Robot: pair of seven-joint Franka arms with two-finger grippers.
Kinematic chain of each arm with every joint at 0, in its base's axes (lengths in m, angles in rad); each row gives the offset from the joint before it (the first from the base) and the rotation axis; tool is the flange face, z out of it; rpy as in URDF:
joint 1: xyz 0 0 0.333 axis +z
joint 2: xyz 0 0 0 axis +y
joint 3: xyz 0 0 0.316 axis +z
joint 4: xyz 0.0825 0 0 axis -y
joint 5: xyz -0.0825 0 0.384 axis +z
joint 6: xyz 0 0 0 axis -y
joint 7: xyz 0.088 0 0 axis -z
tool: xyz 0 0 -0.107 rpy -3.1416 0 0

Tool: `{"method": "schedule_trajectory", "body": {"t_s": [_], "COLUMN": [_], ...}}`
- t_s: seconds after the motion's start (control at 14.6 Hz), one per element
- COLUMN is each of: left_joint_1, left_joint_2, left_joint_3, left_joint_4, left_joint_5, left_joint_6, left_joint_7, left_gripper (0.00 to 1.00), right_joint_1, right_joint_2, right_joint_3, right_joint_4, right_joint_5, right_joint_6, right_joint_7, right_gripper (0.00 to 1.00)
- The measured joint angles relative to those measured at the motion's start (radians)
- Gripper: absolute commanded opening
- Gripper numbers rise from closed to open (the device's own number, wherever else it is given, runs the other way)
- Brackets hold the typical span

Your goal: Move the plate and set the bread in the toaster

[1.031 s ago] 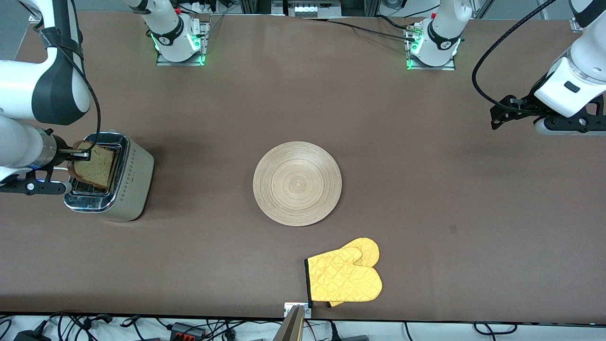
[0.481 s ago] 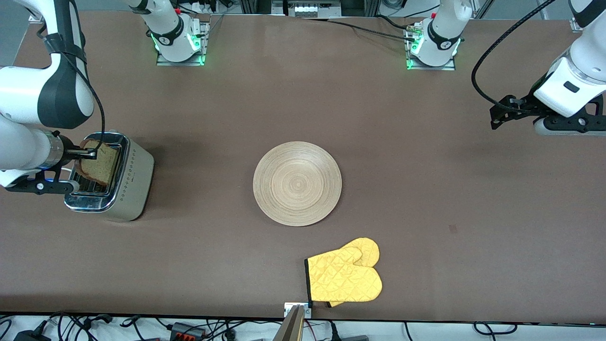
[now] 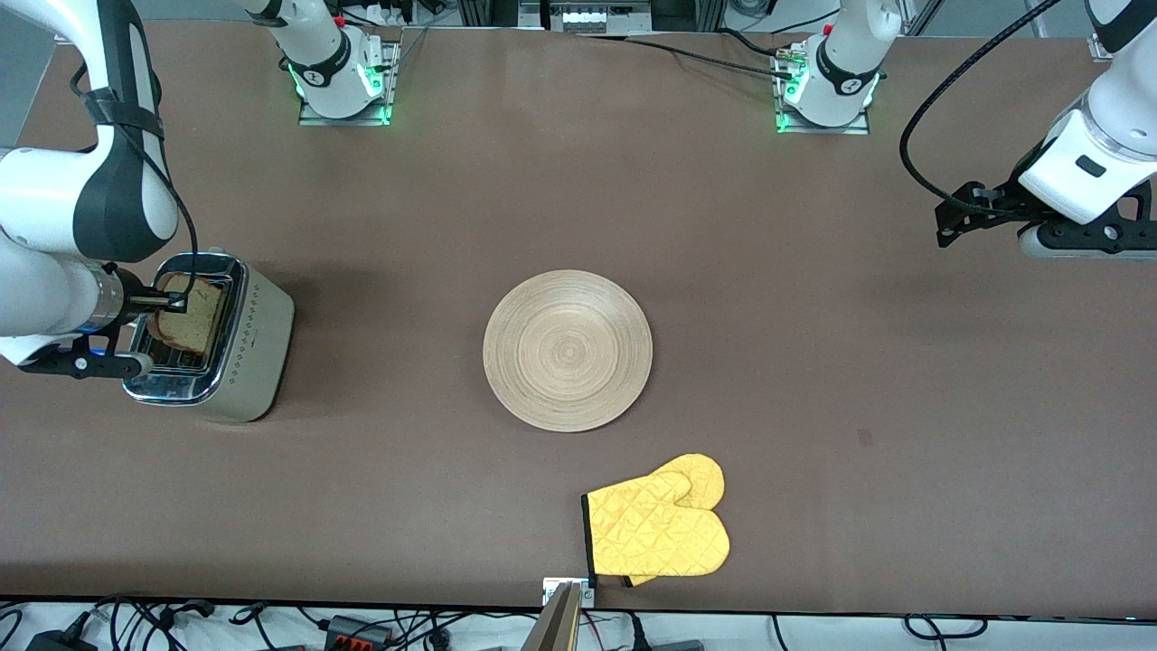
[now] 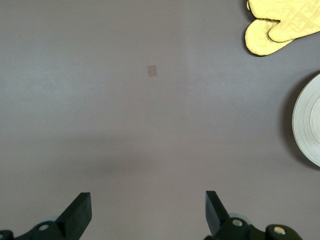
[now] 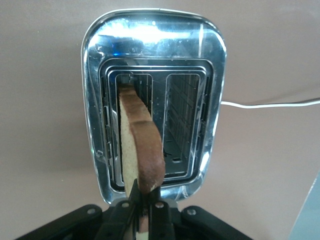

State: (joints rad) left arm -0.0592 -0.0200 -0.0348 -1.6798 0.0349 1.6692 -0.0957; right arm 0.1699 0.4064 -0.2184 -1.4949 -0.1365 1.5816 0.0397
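Observation:
The toaster (image 3: 244,362) stands at the right arm's end of the table, chrome top (image 5: 210,75) up. My right gripper (image 3: 172,301) (image 5: 146,195) is over it, shut on the top edge of the bread (image 3: 192,316) (image 5: 142,145). The slice stands on edge with its lower part down in one slot; the other slot is empty. The round wooden plate (image 3: 568,350) (image 4: 310,125) lies bare in the middle of the table. My left gripper (image 4: 147,215) waits open, with nothing in it, over bare table at the left arm's end; its hand (image 3: 1080,176) shows in the front view.
A yellow oven mitt (image 3: 658,529) (image 4: 280,25) lies nearer to the front camera than the plate, close to the table's edge. The toaster's white cord (image 5: 270,105) trails off over the table beside it.
My right gripper has come down with the bread, and the slice now sits lower in the toaster slot. The left arm, plate and mitt have not moved.

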Motion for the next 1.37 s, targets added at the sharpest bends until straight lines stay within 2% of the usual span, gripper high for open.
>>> {"method": "schedule_trajectory", "body": {"t_s": [0.34, 0.76, 1.03, 1.37], "left_joint_1": [0.0, 0.0, 0.0, 0.0], "left_joint_2": [0.0, 0.0, 0.0, 0.0], "left_joint_3": [0.0, 0.0, 0.0, 0.0], "left_joint_4": [0.0, 0.002, 0.005, 0.005], "left_joint_5": [0.0, 0.0, 0.0, 0.0], "left_joint_6": [0.0, 0.0, 0.0, 0.0], "left_joint_7": [0.0, 0.0, 0.0, 0.0], "left_gripper": [1.0, 1.0, 1.0, 1.0], "right_joint_1": [0.003, 0.007, -0.009, -0.033], "right_joint_2": [-0.024, -0.089, -0.089, -0.092], "right_joint_3": [0.002, 0.009, -0.009, -0.013], "right_joint_4": [0.018, 0.114, 0.13, 0.134], "right_joint_5": [0.057, 0.072, 0.192, 0.216], "right_joint_6": [0.0, -0.004, -0.01, -0.009], "right_joint_7": [0.0, -0.003, -0.003, -0.006], "right_gripper": [1.0, 1.0, 1.0, 1.0]}}
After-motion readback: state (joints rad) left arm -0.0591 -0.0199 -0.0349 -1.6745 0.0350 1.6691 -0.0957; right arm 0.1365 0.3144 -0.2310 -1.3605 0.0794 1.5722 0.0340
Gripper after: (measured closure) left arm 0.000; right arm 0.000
